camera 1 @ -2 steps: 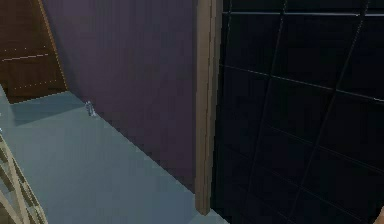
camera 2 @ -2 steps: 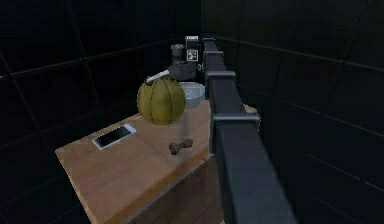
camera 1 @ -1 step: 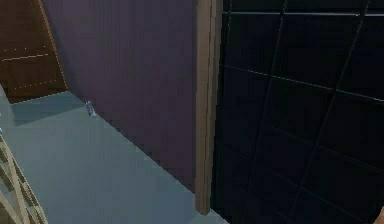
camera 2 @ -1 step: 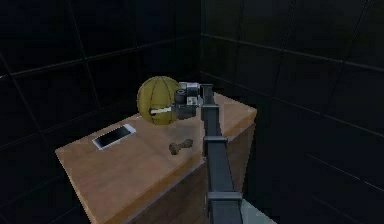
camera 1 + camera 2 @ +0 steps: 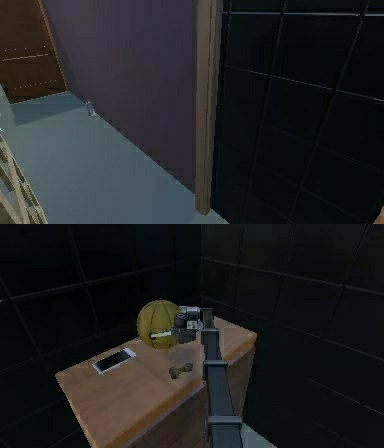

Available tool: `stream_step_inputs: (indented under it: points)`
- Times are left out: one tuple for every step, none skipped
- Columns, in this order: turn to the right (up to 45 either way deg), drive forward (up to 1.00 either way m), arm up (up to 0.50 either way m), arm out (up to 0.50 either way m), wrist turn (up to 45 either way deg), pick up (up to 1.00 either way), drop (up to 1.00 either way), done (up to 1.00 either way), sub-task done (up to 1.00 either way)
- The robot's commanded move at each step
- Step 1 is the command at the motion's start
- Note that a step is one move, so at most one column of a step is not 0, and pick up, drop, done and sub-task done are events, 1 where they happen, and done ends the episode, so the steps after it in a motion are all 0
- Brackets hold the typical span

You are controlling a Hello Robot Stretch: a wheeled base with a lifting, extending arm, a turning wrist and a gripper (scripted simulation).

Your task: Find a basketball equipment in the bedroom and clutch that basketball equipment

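Observation:
In the arm side view a yellow-orange basketball [image 5: 156, 324] with dark seams is at the far side of a wooden table top [image 5: 120, 389]. The dark arm bar [image 5: 217, 384] rises from the bottom edge to the white marker squares. Left of them the gripper [image 5: 172, 331] reaches up against the ball's right side. The ball is over the table top, so I cannot tell whether the gripper holds anything.
A white phone [image 5: 114, 360] and a small dark object [image 5: 178, 373] lie on the table top. Dark tiled walls stand behind the table. The forward view has a purple wall [image 5: 130, 70], a wooden door frame [image 5: 206, 110], a brown door [image 5: 28, 50] and blue-grey floor [image 5: 90, 170].

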Motion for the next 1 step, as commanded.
stream_step_inputs:
  points:
    - [0.0,0.00,0.10,0.00,0.0,0.00,0.00,0.00,0.00]
